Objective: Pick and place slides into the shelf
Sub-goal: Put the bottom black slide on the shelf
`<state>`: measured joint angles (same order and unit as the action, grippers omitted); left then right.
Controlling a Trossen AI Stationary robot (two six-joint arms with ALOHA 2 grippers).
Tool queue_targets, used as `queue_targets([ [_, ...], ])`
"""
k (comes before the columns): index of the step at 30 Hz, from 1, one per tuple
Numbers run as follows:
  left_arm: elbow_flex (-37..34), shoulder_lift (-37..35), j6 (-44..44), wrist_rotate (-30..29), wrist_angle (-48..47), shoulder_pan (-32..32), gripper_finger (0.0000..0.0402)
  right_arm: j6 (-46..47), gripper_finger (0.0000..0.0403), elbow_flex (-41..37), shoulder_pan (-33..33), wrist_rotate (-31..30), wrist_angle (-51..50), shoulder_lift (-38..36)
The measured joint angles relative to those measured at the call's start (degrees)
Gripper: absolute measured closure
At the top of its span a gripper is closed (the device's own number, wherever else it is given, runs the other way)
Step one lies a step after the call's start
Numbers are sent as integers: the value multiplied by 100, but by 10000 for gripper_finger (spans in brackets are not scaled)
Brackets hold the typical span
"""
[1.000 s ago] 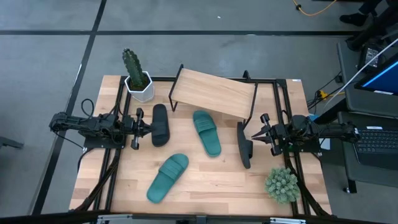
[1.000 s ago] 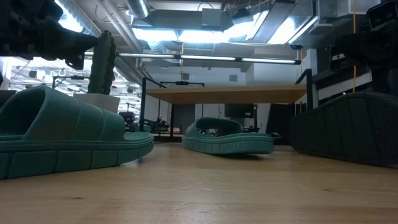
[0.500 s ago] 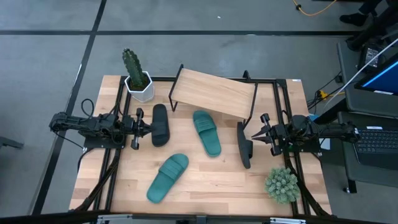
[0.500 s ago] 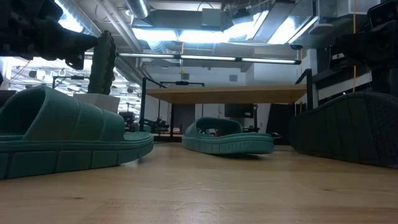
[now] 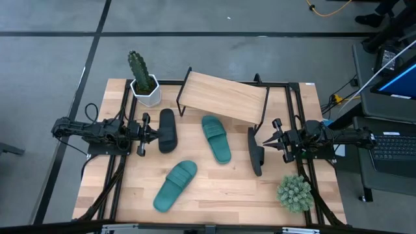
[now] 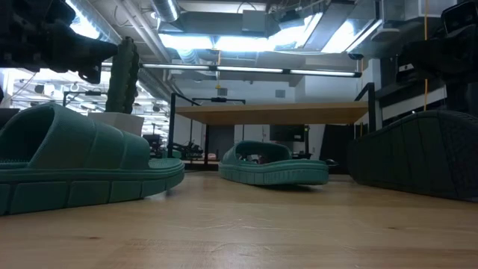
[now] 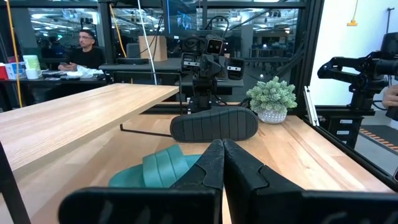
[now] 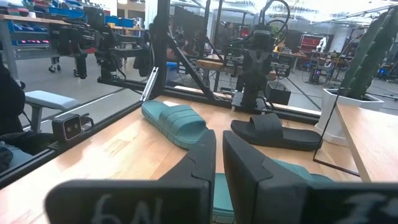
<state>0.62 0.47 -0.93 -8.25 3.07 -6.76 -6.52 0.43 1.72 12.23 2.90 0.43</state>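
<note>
The shelf [image 5: 223,96], a light board on thin black legs, stands at the table's far middle. One black slide [image 5: 168,130] lies flat just right of my shut left gripper [image 5: 151,134]. A teal slide [image 5: 216,138] lies in the middle and another teal slide [image 5: 175,185] toward the near edge. The second black slide [image 5: 255,150] stands on its side edge, its sole [image 7: 214,124] facing left, beside my shut right gripper [image 5: 262,142]. In the low view both arms hang above the slides. Neither gripper holds anything.
A potted cactus [image 5: 142,78] stands at the far left corner, beside the shelf. A small bushy plant [image 5: 294,193] sits at the near right corner. A black frame [image 5: 290,104] rims the table. The wood between the two teal slides is bare. A person [image 7: 87,46] sits beyond the table.
</note>
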Motion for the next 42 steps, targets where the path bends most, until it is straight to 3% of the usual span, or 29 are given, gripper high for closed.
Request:
queue_targets([
  [29,0,0,2,0,0,0,401,4,370,0,2,0,0,0],
  [36,-1,0,253,-2,-1,-1,401,732,370,0,2,4,2,0],
  [42,0,0,449,-2,0,-1,401,660,370,0,2,0,97,0],
])
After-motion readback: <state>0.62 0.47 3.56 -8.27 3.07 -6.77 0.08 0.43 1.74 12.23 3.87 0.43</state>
